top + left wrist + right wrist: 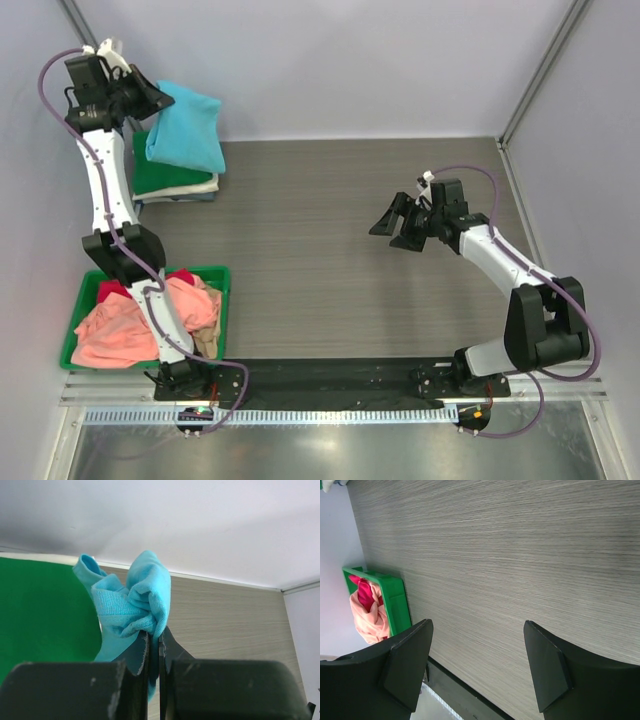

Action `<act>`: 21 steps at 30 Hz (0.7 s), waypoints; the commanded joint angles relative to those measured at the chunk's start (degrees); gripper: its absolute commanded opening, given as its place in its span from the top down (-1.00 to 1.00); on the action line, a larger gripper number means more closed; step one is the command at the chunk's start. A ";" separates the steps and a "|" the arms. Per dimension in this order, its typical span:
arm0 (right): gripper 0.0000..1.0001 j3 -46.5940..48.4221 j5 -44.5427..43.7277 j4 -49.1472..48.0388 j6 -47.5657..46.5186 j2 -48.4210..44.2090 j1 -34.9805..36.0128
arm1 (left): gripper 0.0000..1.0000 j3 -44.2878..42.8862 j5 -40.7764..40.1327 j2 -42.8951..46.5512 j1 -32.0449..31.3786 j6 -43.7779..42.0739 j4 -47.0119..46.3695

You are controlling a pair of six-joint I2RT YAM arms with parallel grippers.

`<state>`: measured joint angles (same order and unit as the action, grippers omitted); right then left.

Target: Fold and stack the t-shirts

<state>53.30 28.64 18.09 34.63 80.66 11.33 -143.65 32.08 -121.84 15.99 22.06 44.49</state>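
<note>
- Top external view, far left: our left gripper (148, 97) has its fingers (135, 660) pressed together on a bunched fold of the sky-blue shirt (190, 125). In the left wrist view that fold rises just above the fingertips.
- Below those fingers the sky-blue shirt hangs above the stack, over one green shirt (165, 178) and one cream shirt (195, 187). We count two layers for certain; anything lower is too thin to tell.
- Risk: if we let go too high, the sky-blue shirt would likely fall open or slide off. A crooked landing could also shift the layers beneath.
- Well behind the left fingers, toward the arm bases, one green bin (226, 290) holds one salmon-pink shirt (115, 330), one red shirt (180, 278) and one tan shirt (207, 340), all crumpled.
- Far right: our right gripper (400, 225) hovers over the table (320, 260) with fingers spread, holding nothing, well apart from every shirt.
</note>
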 commanded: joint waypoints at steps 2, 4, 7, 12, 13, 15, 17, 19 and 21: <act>-0.58 0.49 0.01 -1.74 -0.18 1.16 0.53 | 1.00 -3.21 4.92 -3.22 3.08 2.19 -6.51; -0.58 0.67 -0.08 -1.74 -0.18 1.86 0.53 | 0.99 -3.47 5.54 -4.71 3.52 2.63 -7.66; -0.58 0.58 -0.25 -1.83 -0.35 2.83 0.71 | 0.99 -4.70 6.42 -6.47 4.31 2.55 -8.45; -0.58 -0.21 -0.78 -1.83 -0.97 3.89 0.97 | 0.99 -6.99 6.51 -11.39 5.54 2.11 -10.12; -0.58 -0.47 -0.87 -1.74 -1.14 4.06 1.06 | 0.99 -7.34 6.33 -12.36 5.72 1.93 -10.99; -0.58 -0.91 -1.13 -1.83 -1.41 4.33 1.32 | 0.99 -8.83 6.33 -14.73 6.33 2.01 -12.57; -0.58 -1.27 -1.57 -1.74 -1.58 4.85 1.67 | 1.00 -8.66 5.72 -15.70 6.51 1.50 -17.32; -0.58 -1.53 -1.66 -1.74 -1.85 5.55 2.02 | 0.99 -8.57 3.45 -17.55 6.51 0.88 -21.61; -0.58 -1.36 -1.49 -1.74 -2.11 6.78 2.29 | 1.00 -8.22 0.46 -19.30 6.51 -1.58 -22.86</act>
<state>51.83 27.68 17.78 33.89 86.37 13.02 -149.45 35.14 -140.00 22.00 23.14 30.72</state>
